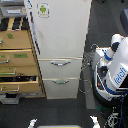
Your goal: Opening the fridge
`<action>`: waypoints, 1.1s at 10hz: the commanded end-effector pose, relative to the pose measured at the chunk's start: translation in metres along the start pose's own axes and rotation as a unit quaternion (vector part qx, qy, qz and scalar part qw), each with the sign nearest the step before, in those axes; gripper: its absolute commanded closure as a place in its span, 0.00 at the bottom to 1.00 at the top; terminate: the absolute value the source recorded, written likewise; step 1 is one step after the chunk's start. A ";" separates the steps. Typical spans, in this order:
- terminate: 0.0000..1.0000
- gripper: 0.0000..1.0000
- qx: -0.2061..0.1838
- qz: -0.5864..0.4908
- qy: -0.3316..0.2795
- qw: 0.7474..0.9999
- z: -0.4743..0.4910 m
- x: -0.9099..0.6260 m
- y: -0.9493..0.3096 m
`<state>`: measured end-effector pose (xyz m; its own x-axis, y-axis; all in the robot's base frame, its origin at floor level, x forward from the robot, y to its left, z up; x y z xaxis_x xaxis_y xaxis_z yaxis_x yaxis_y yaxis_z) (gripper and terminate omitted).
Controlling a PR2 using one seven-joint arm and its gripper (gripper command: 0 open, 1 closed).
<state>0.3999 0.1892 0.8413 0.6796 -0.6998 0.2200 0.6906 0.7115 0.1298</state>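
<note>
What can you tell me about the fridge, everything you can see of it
The fridge is tall and white and stands upright, seen from above. Its large upper door is shut and carries a small green sticker near the top. Below are two shut drawers with silver handles. A tan wooden cabinet stands against its side. No gripper shows touching it.

Smooth white fridge (60, 35), silvery metal-look handles (60, 63); tan wooden cabinet (17, 55)
</note>
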 end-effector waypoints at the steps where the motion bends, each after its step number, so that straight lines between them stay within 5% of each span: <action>1: 0.00 0.00 -0.018 -0.019 0.003 1.000 0.002 0.001 -0.007; 11: 0.00 0.00 -0.021 -0.077 -0.058 0.995 0.033 0.129 0.001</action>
<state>0.4356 0.1302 0.8653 0.5770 -0.7748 0.2585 0.7798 0.6167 0.1078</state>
